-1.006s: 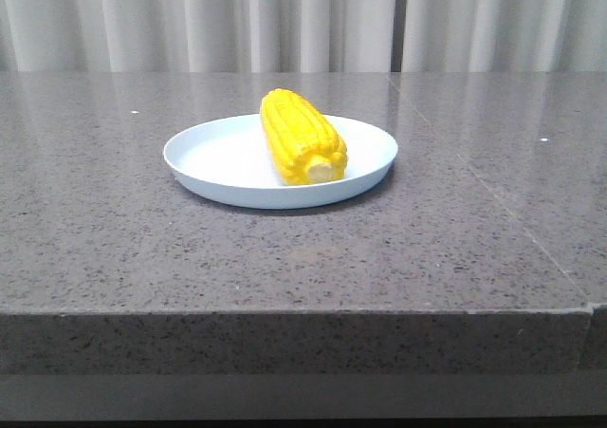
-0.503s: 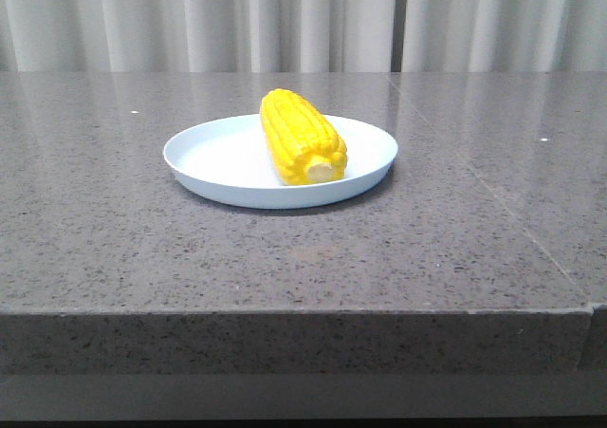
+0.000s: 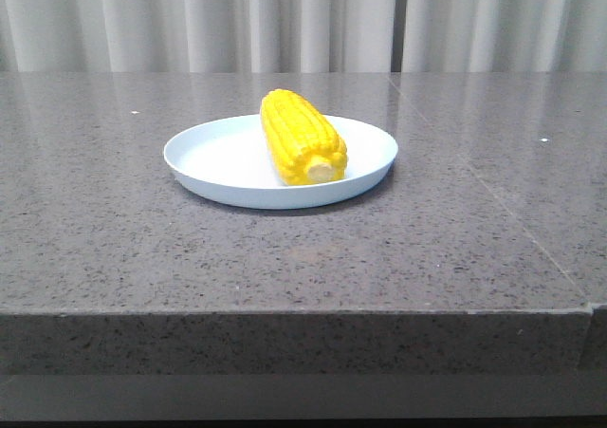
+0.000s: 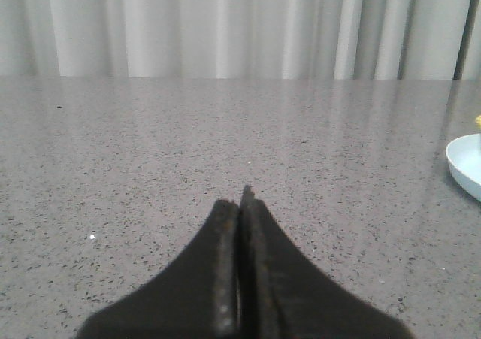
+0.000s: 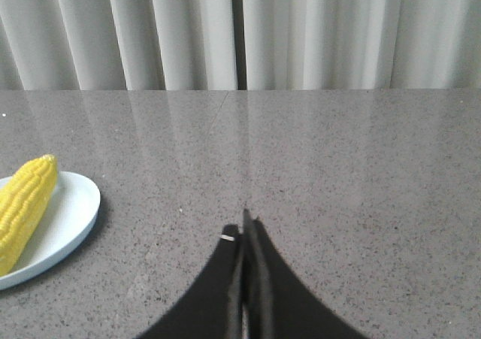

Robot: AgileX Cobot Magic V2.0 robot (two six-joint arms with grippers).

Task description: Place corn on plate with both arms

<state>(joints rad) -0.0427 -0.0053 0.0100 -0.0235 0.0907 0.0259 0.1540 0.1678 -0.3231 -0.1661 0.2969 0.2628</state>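
The yellow corn (image 3: 302, 136) lies on the pale blue-white plate (image 3: 218, 158) in the middle of the table, its pale stub end toward the camera. It also shows in the right wrist view (image 5: 24, 207) on the plate (image 5: 71, 215). The plate's rim shows at the edge of the left wrist view (image 4: 464, 162). My left gripper (image 4: 240, 204) is shut and empty, well clear of the plate. My right gripper (image 5: 243, 230) is shut and empty, off to the plate's side. Neither gripper shows in the front view.
The grey speckled stone table (image 3: 427, 248) has a front edge near the camera and a seam on its right side. White curtains (image 3: 303, 20) hang behind the table.
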